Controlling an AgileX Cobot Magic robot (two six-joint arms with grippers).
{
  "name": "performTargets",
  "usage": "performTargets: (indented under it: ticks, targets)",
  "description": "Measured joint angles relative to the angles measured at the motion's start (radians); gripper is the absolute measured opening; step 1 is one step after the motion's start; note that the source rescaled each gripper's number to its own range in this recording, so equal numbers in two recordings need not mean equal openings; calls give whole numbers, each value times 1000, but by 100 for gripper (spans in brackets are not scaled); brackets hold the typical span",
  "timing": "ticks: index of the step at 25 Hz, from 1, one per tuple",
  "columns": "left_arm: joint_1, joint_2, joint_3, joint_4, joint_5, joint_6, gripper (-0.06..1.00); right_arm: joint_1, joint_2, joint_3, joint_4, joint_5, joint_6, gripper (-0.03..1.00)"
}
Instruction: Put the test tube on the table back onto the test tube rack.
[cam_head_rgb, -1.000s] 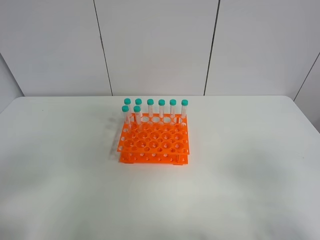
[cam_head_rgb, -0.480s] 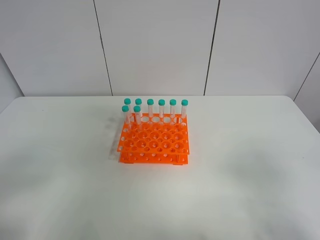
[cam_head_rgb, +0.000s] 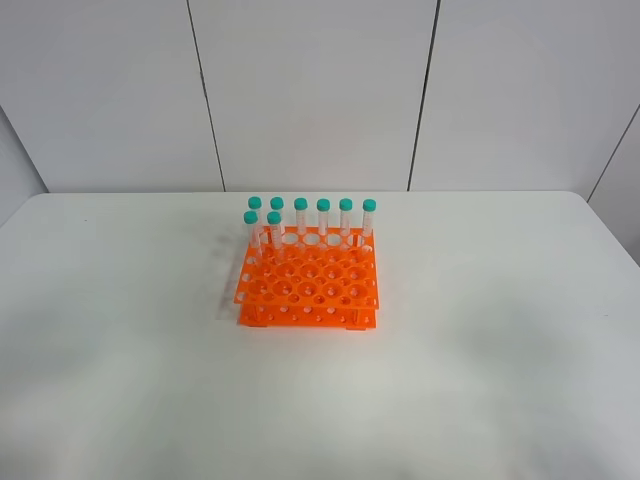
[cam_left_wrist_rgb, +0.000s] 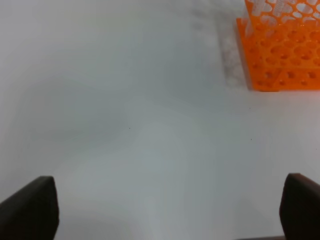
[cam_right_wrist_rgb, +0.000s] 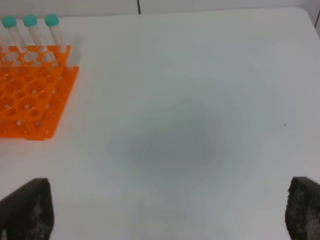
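Progress looks complete, as far as I can judge: no test tube lies loose on the counter (cam_head_rgb: 480, 330) in any of my 3 views. From the high camera I count 8 green-capped tubes standing upright in the orange test tube rack (cam_head_rgb: 308, 288), 6 along the far row (cam_head_rgb: 323, 218) and 2 just in front of them at the left end (cam_head_rgb: 262, 229). Which of the 8 is the test tube I was asked to return I cannot tell, since they all look alike. Every hole in the nearer rows of the rack is empty.

My left claw (cam_left_wrist_rgb: 170, 212) has its 2 fingers spread wide apart with nothing between them, only bare white counter; the corner of the rack sits well away from it in the left wrist view. My right claw (cam_right_wrist_rgb: 170, 212) is likewise spread wide and holds nothing, with the rack and 3 of its capped tubes (cam_right_wrist_rgb: 30, 30) well apart from it in the right wrist view. Neither arm shows in the high view, so both are drawn away from the rack.

My judgement is that nothing is left to do, unless a tube lies somewhere outside what these cameras cover, which I cannot rule out.
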Motion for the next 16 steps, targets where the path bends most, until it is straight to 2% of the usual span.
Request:
performTargets:
  ticks: [16]
  targets:
    - [0, 0, 0, 0, 0, 0, 100, 0, 0, 0, 0, 0, 0, 100]
